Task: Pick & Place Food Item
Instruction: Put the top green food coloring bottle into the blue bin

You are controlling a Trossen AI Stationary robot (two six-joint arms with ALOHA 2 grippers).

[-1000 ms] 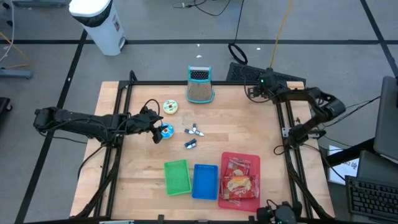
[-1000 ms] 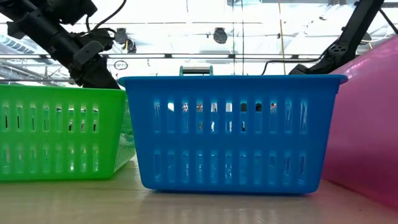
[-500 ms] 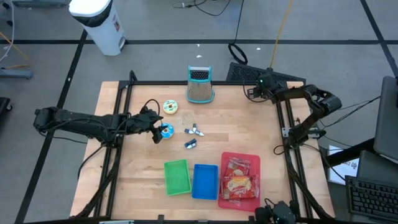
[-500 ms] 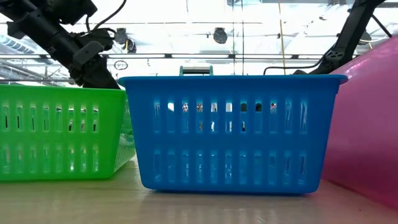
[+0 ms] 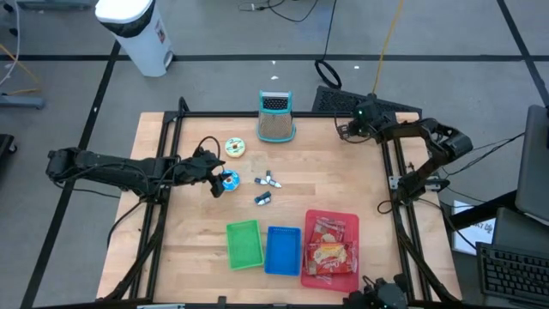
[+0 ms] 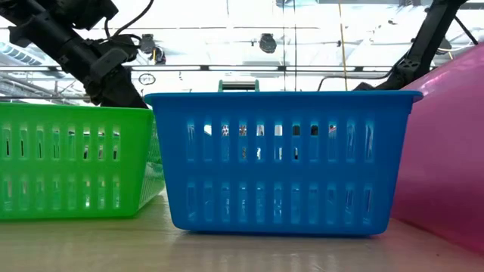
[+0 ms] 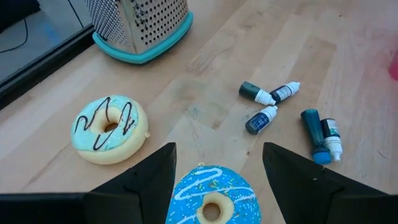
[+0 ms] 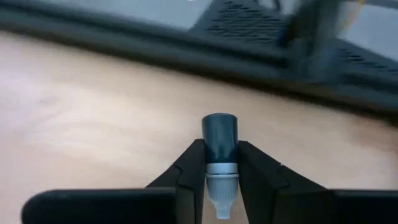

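Observation:
A blue-iced donut [image 7: 211,194] lies flat on the table left of centre, also visible in the high view [image 5: 229,180]. My left gripper [image 7: 217,180] is open, with one finger on each side of it. A teal-iced donut [image 7: 110,129] lies beside it. At the table's far right corner my right gripper [image 8: 221,147] is shut on a small dark dropper bottle [image 8: 220,132] with a white cap. In the high view my right gripper [image 5: 344,130] hides that bottle. My right gripper pinches the small bottle between its two fingers, where the dark body meets the white cap [image 8: 219,169]. The fingers lie along the bottle, and the dark body sticks out past the fingertips. I cannot tell whether it is clear of the table.
A metal grater [image 5: 275,118] stands at the far edge. Several small bottles [image 5: 268,180] lie mid-table. Along the near edge stand a green basket [image 5: 244,244], a blue basket [image 5: 282,250] and a red basket [image 5: 343,221] with snack packets.
My right arm's wrist has turned a little at the table's far right corner, and its gripper has edged slightly toward the table's left. My left arm and both donuts have kept still.

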